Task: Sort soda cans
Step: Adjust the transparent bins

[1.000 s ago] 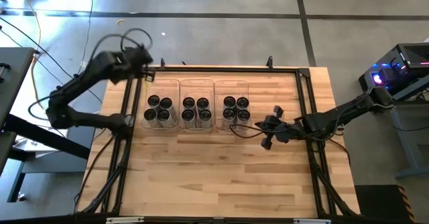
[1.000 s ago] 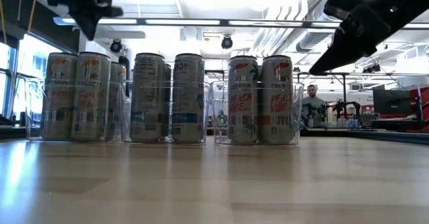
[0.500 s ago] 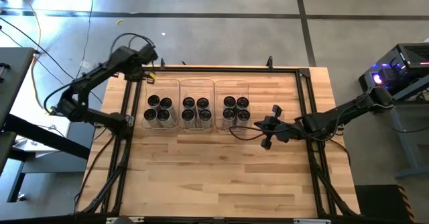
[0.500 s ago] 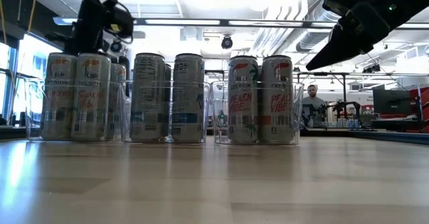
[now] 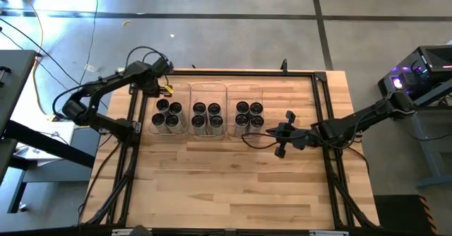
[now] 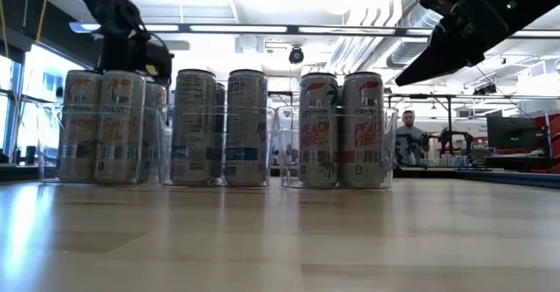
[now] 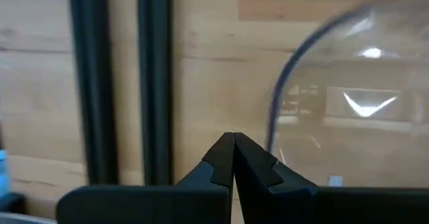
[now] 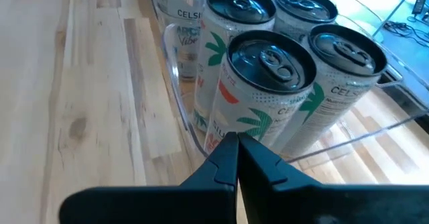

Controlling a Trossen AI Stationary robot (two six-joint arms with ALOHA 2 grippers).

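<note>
Several soda cans (image 5: 206,116) stand upright on their bases in three clear bins in a row on the table, also seen in the low view (image 6: 223,126). My left gripper (image 5: 159,87) is shut and hovers at the far left corner of the left bin (image 7: 288,83), behind the left cans in the low view (image 6: 131,52). My right gripper (image 5: 272,133) is shut. It hangs in the air just right of the right bin (image 5: 247,95), its fingertips (image 6: 401,80) about level with the can tops. In its wrist view its tips (image 8: 236,140) point at the nearest can (image 8: 268,83).
Black frame rails (image 7: 120,83) run along the table's left edge, close beside my left gripper, and along the other edges (image 5: 326,123). Bare wood (image 5: 226,186) lies between the bins and the near edge. A person (image 6: 404,135) sits far behind the table.
My left gripper has come almost straight down, ending at the left bin's far left corner. It has stayed shut. The cans and bins have not moved.
</note>
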